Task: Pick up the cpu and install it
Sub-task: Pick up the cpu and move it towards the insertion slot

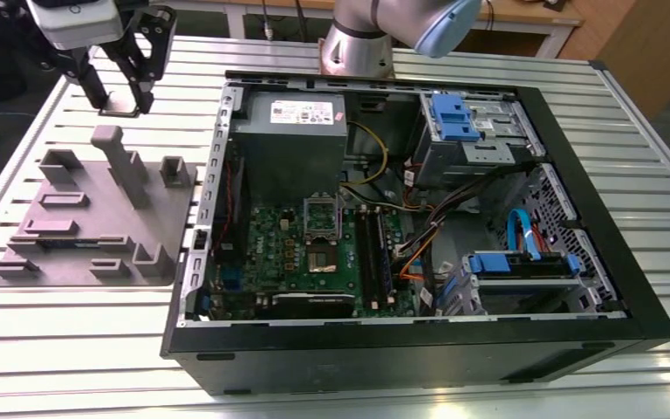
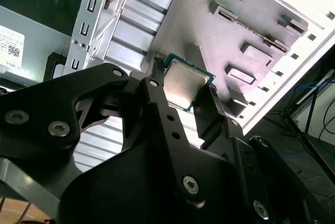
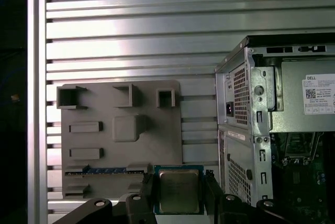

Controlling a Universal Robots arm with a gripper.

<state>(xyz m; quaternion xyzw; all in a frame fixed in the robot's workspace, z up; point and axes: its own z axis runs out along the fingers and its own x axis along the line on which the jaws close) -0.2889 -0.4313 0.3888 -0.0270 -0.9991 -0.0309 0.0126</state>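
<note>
Tool: closed on the small, flat, square cpu with a silvery metal top; black fingers are pressed against two opposite edges of it in both wrist views.
Cpu position: held in the air, metal top turned towards the wrist cameras, over the ribbed aluminium tabletop; well apart from the green motherboard.
Fixture: a grey moulded plate with raised blocks and slots is laid flat on the tabletop, just beside the case on the exterior view's left; the tool is seen near its far end.
Case: an open black computer case is laid on its side, with the motherboard exposed inside.
Socket: a grey metal frame is seen on the motherboard.
</note>
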